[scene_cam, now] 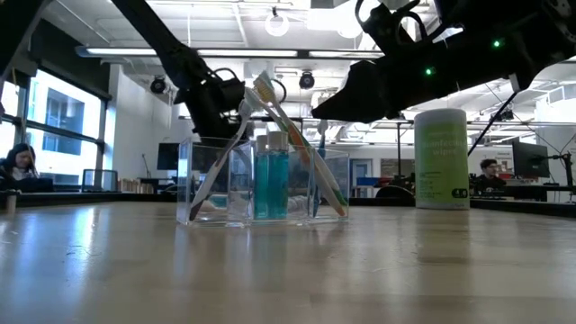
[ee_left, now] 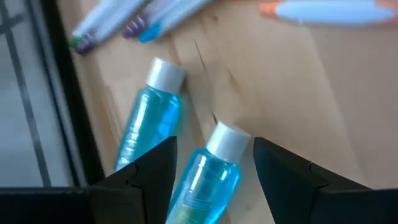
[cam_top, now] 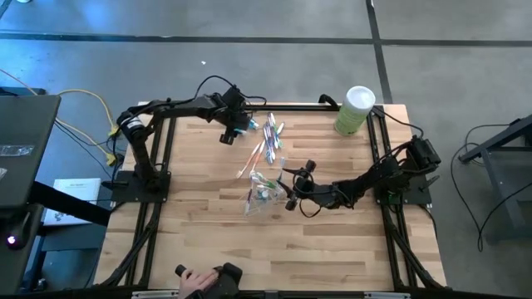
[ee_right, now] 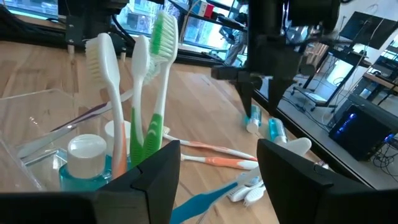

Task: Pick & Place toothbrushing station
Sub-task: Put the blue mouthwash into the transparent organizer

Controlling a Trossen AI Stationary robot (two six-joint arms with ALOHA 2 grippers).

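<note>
A clear plastic holder (cam_top: 263,196) stands mid-table with several toothbrushes (ee_right: 140,93) leaning upright in it and two teal tubes with white caps (ee_right: 87,162); it also shows in the low view (scene_cam: 261,184). My right gripper (cam_top: 291,188) is open and empty just right of it (ee_right: 217,152). Two teal tubes (ee_left: 208,180) (ee_left: 146,127) lie flat on the table near the far edge. My left gripper (cam_top: 237,126) is open above them, its fingers (ee_left: 214,149) standing on either side of one tube. Loose toothbrushes (cam_top: 268,137) lie between the tubes and the holder.
A light-green canister with a white lid (cam_top: 355,110) stands at the far right corner. Orange and blue toothbrushes (ee_right: 211,154) lie on the table beyond the holder. A person's hand (cam_top: 195,281) holds a dark object at the near edge. The table's dark frame (ee_left: 56,93) runs beside the tubes.
</note>
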